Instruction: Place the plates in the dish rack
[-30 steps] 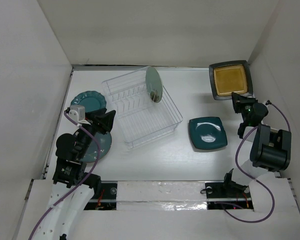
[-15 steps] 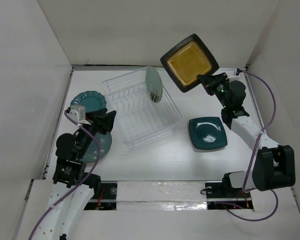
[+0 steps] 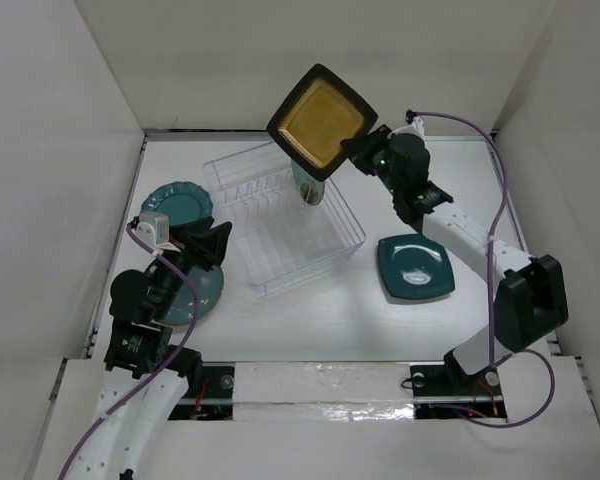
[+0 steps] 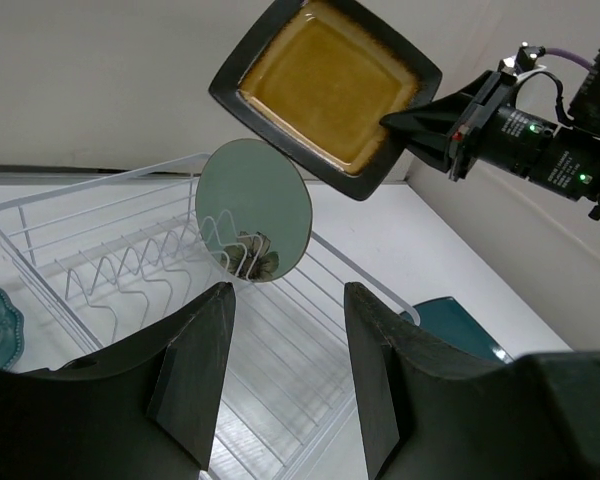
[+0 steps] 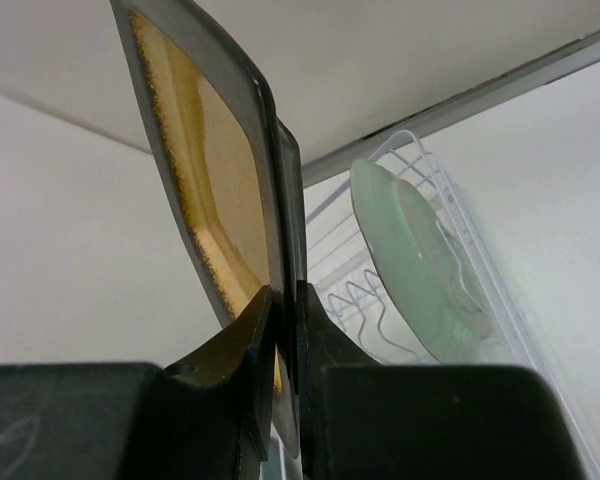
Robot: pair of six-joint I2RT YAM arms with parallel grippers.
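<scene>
Swung leftward since earlier frame: square mustard-yellow ceramic plate with dark rim (image 3: 322, 122), now high over far side of clear plastic dish rack (image 3: 310, 262), pinched at one edge by closed right tool (image 3: 358, 150). Already slotted upright in rack: pale green round ceramic plate (image 3: 307, 188). Left tool (image 3: 212, 243) open, empty, above round teal-blue plate (image 3: 202, 292) on counter (image 3: 410, 195). Risks, as judged: single-edge grip letting plate pivot or slip; descent clipping green plate, knocking it from pegs.
</scene>
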